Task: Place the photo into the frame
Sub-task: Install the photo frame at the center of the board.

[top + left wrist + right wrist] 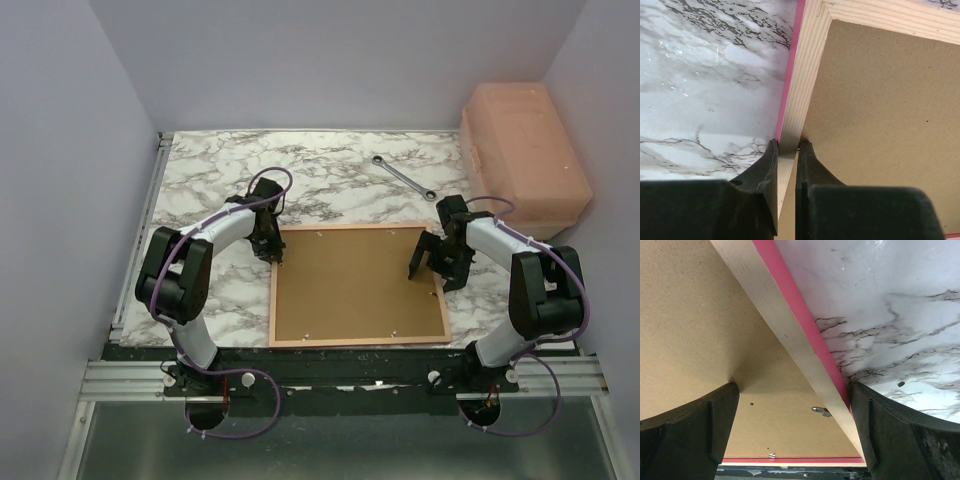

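On marble table, frame face-down, walls seemingly lilac

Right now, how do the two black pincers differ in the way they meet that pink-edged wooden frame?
The left black pincer is nearly closed, pinching the left rail of the thin pink-faced wooden frame; the right black pincer gapes wide across the right rail. The left one hugs the wood on both sides; the right one's inner finger rests apart from it on the brown fibreboard backing panel. Shared: each straddles a rail.
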{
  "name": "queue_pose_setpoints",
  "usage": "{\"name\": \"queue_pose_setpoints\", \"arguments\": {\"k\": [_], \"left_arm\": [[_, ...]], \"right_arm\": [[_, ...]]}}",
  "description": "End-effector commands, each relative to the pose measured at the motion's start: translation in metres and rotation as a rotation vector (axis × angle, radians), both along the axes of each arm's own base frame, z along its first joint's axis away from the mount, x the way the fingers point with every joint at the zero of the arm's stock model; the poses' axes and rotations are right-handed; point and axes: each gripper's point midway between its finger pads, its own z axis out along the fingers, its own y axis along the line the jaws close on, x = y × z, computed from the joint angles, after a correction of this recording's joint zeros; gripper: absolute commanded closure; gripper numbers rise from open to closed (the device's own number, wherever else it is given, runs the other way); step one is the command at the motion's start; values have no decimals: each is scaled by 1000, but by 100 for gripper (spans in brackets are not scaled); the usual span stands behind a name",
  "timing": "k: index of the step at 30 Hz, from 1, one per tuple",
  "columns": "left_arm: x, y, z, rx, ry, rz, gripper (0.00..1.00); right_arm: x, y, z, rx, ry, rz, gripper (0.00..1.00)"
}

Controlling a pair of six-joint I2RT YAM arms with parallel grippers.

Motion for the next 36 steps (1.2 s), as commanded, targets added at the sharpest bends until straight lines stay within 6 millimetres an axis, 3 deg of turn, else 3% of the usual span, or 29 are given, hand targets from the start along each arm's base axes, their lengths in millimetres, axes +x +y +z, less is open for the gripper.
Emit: {"name": "queue_pose_setpoints", "arguments": {"k": [1,6,13,16,19,24,29,36], "left_arm": [[0,0,7,23,-40,-23,100],[-5,7,-2,116,-32,-38,100],[-7,-7,-4,63,-22,-92,100],[-6,-10,0,53,-20,-100,69],[-7,-9,4,49,-26,-96,56],[-17,-7,13,9,-32,-80,44],[-35,-10,16,-53,-10,-95,43],[-73,-18,0,-157,73,-100,44]], "right_arm": [[2,16,5,85,-4,11,0],[-1,16,2,89,3,9,0],[-3,11,2,61,-1,-4,0],[-1,10,6,55,-13,-8,0],[0,7,9,47,-17,-17,0],[-3,3,12,31,-20,-33,0],[-10,3,9,34,-3,-43,0],[-15,12,1,89,29,-27,0]]}}
